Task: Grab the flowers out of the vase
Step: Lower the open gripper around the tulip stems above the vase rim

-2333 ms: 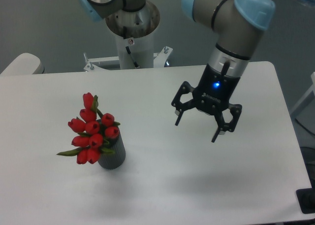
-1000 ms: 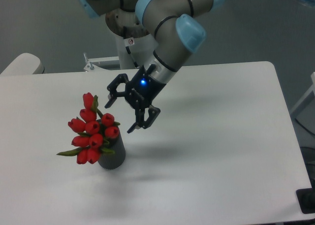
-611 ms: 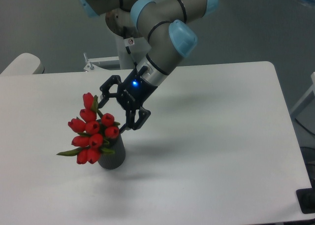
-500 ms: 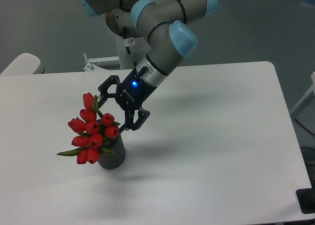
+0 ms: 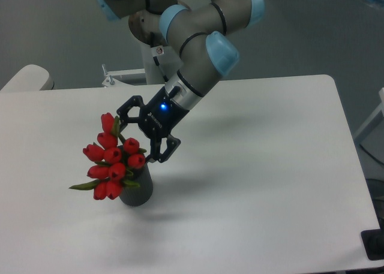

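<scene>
Counter (image 5: pixel 270 196): white, rounded corners; broad bare stretch across the right half and the front; left edge well apart from the vase, front edge nearer.
Back edge: arm's base column (image 5: pixel 162 46) on a metal bracket just behind the counter.
Vase (image 5: pixel 137 190): dark grey, ribbed, upright, on the left half of the counter, toward the front.
Tulips (image 5: pixel 113 157): red buds with green leaves, seated in the vase; bunch leans up and to the left, long axis tilted that way; one leaf pokes out low to the left.
Tool (image 5: pixel 139 138): tilted down-left, blue light lit on its body; fingers spread wide, nothing held.
Tool contact: upper fingertip beside the topmost bud, lower fingertip just beside the right-hand buds; touching or not, cannot tell.
</scene>
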